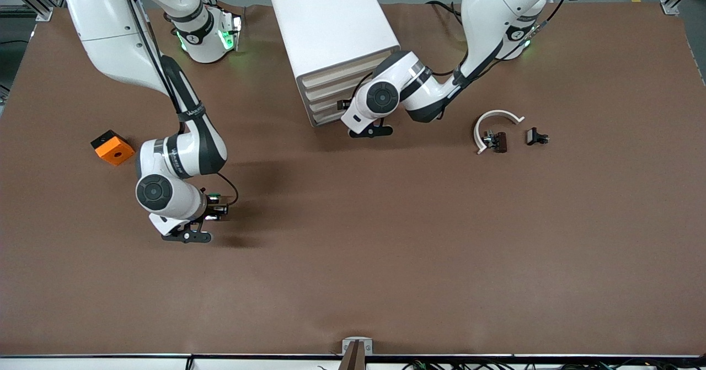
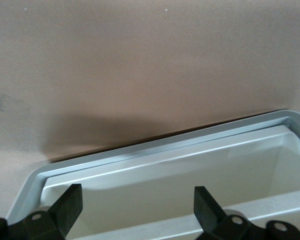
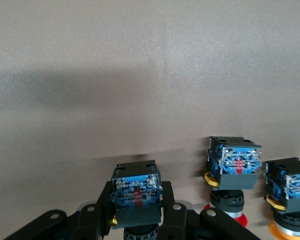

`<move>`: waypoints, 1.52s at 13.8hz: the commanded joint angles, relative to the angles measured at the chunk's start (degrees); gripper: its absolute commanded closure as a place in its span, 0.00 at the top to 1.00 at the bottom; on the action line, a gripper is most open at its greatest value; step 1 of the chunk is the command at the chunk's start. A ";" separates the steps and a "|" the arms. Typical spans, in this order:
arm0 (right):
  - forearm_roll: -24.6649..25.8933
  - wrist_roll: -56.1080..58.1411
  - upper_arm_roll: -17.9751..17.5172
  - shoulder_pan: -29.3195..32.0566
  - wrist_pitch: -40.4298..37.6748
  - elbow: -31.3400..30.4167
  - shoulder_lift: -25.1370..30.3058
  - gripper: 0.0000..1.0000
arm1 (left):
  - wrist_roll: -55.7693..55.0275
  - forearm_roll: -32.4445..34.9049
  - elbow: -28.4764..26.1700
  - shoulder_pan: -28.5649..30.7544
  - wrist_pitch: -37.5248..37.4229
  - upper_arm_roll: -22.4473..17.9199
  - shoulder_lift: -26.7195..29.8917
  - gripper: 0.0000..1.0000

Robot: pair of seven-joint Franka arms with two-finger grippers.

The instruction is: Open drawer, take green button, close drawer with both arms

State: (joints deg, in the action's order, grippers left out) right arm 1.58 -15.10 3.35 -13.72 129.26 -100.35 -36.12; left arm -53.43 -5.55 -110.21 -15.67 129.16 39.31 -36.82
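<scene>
My right gripper (image 3: 137, 202) is shut on a button (image 3: 136, 186) with a black-and-blue body, held on its side low over the table toward the right arm's end. The cap is hidden in the right wrist view; a bit of green shows at the button (image 1: 213, 198) in the front view. My left gripper (image 2: 137, 204) is open at the front of the white cabinet (image 1: 331, 22), hidden under the arm's wrist (image 1: 382, 97) in the front view. Its fingers (image 2: 70, 205) stand wide over a white drawer (image 2: 155, 150) whose visible inside is bare.
A red-capped button (image 3: 230, 172) and an orange-capped one (image 3: 289, 192) lie on their sides on the brown table beside the held one. An orange block (image 1: 112, 147) lies toward the right arm's end. A white curved piece (image 1: 498, 117) and small black parts (image 1: 536, 137) lie toward the left arm's end.
</scene>
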 commanded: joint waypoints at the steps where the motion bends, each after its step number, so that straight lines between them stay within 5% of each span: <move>1: 1.41 0.07 -0.62 0.97 1.33 0.42 -0.52 0.10 | -0.62 -1.40 -0.27 0.45 1.18 0.60 0.61 1.00; 6: 1.32 0.07 -0.71 1.15 2.75 0.33 -0.97 0.20 | -1.77 -0.61 9.54 10.37 -6.00 0.42 2.89 1.00; 8: 1.23 0.07 -0.71 1.15 2.75 0.42 -0.97 0.68 | -1.24 0.35 15.00 15.64 -10.75 0.33 2.89 1.00; 10: 1.06 -0.89 -0.71 0.98 2.40 0.42 -0.97 0.99 | -0.45 3.95 19.05 19.25 -12.44 0.33 2.80 1.00; 13: 0.97 -1.07 -0.71 0.27 -0.92 0.24 -0.18 1.00 | 0.25 7.74 21.61 24.17 -14.80 0.59 3.24 1.00; 17: 0.97 -0.38 -0.97 -0.17 -8.14 0.42 4.30 1.00 | 7.70 16.52 21.79 28.23 -23.41 0.59 10.78 1.00; 21: 0.97 -0.28 -1.15 -1.30 -15.33 0.16 9.65 1.00 | 14.92 17.24 26.44 32.09 -32.02 0.07 16.25 1.00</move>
State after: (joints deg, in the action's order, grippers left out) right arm 1.58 -15.16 2.55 -14.37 117.67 -99.11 -30.61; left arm -41.75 10.70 -85.09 13.94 100.84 39.28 -23.19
